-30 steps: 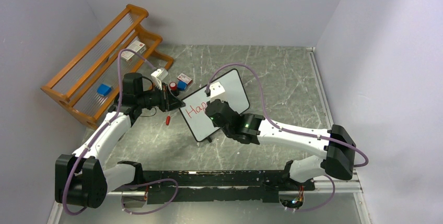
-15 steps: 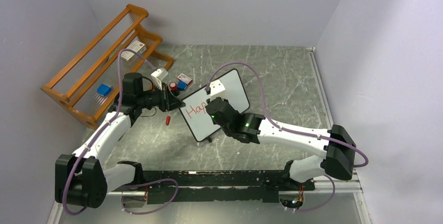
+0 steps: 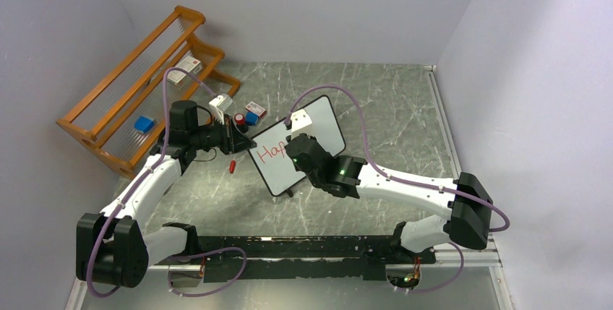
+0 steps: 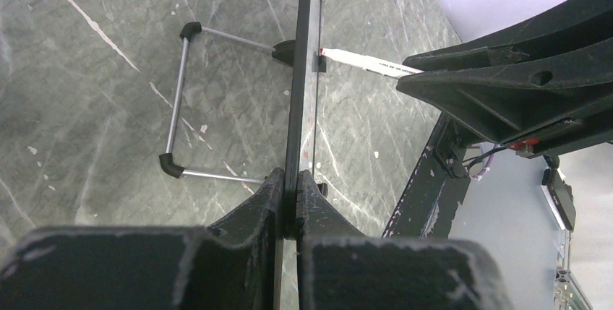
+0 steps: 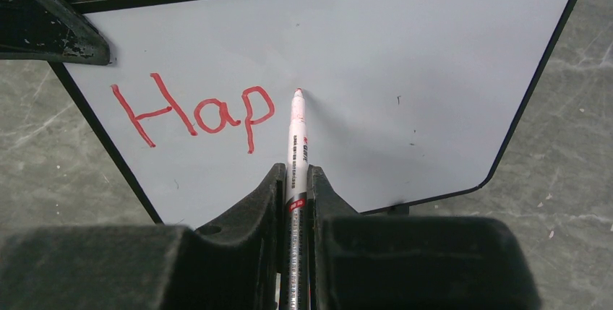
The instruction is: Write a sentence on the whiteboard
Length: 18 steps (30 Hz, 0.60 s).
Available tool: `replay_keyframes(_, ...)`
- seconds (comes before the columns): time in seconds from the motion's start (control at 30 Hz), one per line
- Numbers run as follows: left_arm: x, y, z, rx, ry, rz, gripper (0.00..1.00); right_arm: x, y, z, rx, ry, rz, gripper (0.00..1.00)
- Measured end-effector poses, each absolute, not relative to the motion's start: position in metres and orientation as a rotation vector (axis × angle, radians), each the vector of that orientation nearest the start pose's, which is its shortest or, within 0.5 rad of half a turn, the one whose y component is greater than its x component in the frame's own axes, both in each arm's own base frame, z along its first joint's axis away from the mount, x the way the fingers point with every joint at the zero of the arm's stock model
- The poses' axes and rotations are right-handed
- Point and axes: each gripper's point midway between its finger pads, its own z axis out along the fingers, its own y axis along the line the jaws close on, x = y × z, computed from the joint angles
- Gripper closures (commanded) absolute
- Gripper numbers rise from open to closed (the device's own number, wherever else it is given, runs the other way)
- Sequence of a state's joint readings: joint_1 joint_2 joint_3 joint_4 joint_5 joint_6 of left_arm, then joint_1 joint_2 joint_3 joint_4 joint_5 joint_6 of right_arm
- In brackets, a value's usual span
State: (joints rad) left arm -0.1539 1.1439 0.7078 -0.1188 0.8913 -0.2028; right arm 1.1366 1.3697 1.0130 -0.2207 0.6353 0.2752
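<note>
The whiteboard (image 3: 325,128) is standing mid-table (image 3: 390,108), its long axis running from near-left to far-right. The left gripper (image 4: 290,188) is pinching its left edge, jaws closed on the frame. The right gripper (image 5: 295,180) is clamping a marker (image 5: 296,133), whose tip seems to be touching the board just right of the red lettering (image 5: 194,111), "Hap". Bare board is lying to the tip's right, so the right arm is the one placed for writing on.
</note>
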Motion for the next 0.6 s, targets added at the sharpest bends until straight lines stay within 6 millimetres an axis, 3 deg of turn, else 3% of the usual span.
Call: replay_keyframes(0.6,0.2624,-0.1845,0.1763,0.491,2.040,-1.157,0.95,0.2489,0.3095,0.1827,-0.522,1.970,0.197,1.00)
